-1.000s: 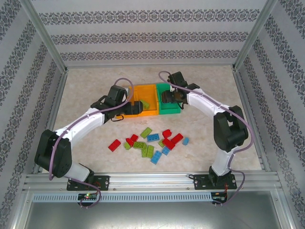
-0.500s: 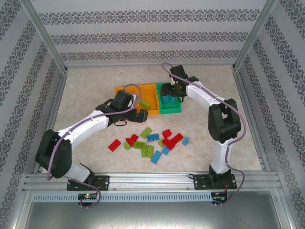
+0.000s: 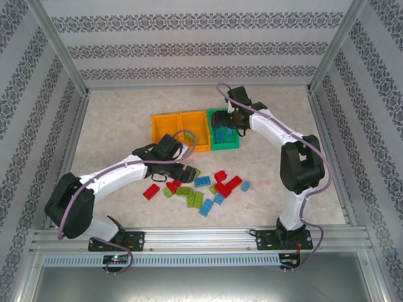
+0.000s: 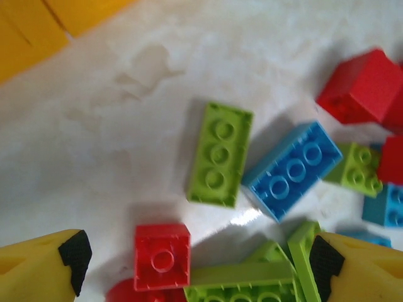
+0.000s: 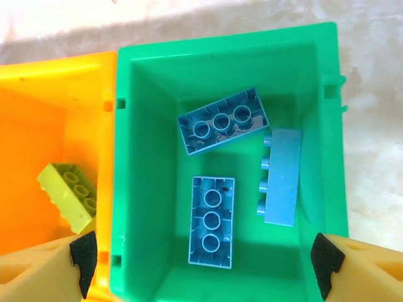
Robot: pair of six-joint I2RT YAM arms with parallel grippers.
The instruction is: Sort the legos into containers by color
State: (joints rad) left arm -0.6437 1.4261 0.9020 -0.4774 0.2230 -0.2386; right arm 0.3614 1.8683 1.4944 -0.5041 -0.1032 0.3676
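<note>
**Three blue legos (image 5: pixel 213 221) in the green bin (image 5: pixel 141 157)**

Right gripper (image 5: pixel 203 267) hangs over that bin, upper centre of the top view — jaws spread wide, holding nothing. Left gripper (image 4: pixel 200 264), equally wide and empty, hovers over loose red, lime and blue bricks (image 3: pixel 203 181) at mid-frame.
</note>
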